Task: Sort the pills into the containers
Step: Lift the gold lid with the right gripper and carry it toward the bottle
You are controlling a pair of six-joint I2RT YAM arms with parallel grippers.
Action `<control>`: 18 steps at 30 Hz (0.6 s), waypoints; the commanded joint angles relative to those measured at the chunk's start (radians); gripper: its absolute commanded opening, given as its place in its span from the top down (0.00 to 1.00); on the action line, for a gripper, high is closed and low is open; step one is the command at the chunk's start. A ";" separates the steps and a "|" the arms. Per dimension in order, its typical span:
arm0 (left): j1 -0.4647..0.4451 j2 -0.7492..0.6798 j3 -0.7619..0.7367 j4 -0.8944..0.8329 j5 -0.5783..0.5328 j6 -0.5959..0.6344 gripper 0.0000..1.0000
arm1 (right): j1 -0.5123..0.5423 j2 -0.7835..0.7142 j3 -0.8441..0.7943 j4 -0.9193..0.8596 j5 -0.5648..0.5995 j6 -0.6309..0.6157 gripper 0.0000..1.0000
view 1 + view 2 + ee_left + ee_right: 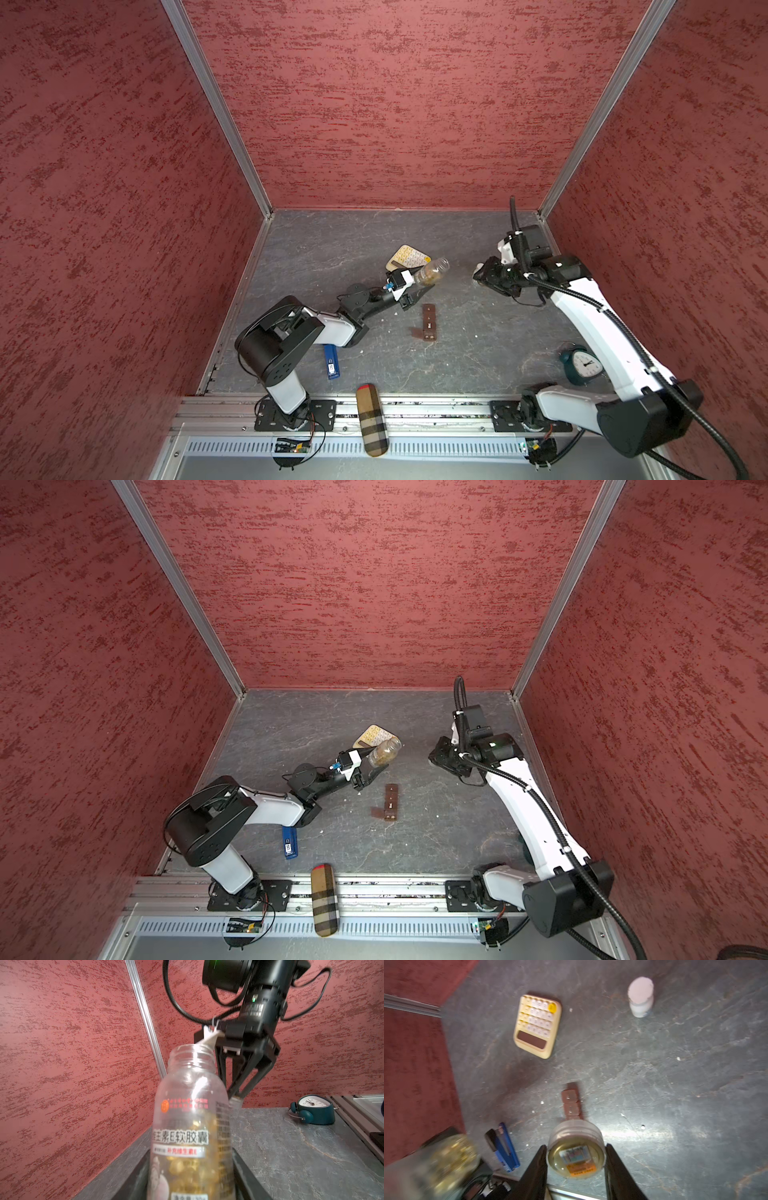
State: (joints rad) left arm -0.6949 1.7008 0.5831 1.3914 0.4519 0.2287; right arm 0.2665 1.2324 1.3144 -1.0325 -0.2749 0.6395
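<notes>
The left gripper (420, 284), jaws partway closed, clasps the uncapped capsule bottle (432, 272). The right gripper (576, 1147), right of it, pinches a round cap (576, 1159).

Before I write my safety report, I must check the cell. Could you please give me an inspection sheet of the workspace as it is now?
Surface: grey veined table, no liquid seen.
Job's things: brown pill box flat mid-table, one end lid open; tiny white pills loose around it.
Clutter: calculator, blue stapler, alarm clock, white bottle; plaid case across the front rail.
Grippers: left gripper holds the uncapped clear bottle of yellow capsules; right gripper holds its cap.
Cables: black hose along the right arm, no snag seen.
Surroundings: red textured walls, metal corner posts.
</notes>
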 commanded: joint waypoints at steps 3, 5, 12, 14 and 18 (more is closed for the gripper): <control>0.042 0.051 0.054 0.021 0.088 -0.028 1.00 | -0.005 -0.003 0.146 -0.045 -0.149 0.037 0.60; 0.052 0.064 0.071 0.021 0.109 -0.032 1.00 | -0.004 0.011 0.193 -0.038 -0.196 0.043 0.60; 0.080 0.106 0.132 0.021 0.203 -0.057 1.00 | -0.005 0.075 0.257 -0.006 -0.329 0.024 0.60; 0.087 0.122 0.149 0.021 0.224 -0.063 1.00 | -0.005 0.094 0.259 -0.010 -0.347 0.011 0.60; 0.100 0.156 0.181 0.021 0.272 -0.084 1.00 | -0.003 0.119 0.263 -0.017 -0.366 -0.010 0.60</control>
State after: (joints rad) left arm -0.6064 1.8301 0.7414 1.3964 0.6617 0.1726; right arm 0.2661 1.3476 1.5513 -1.0447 -0.5888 0.6575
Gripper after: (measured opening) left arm 0.529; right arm 0.410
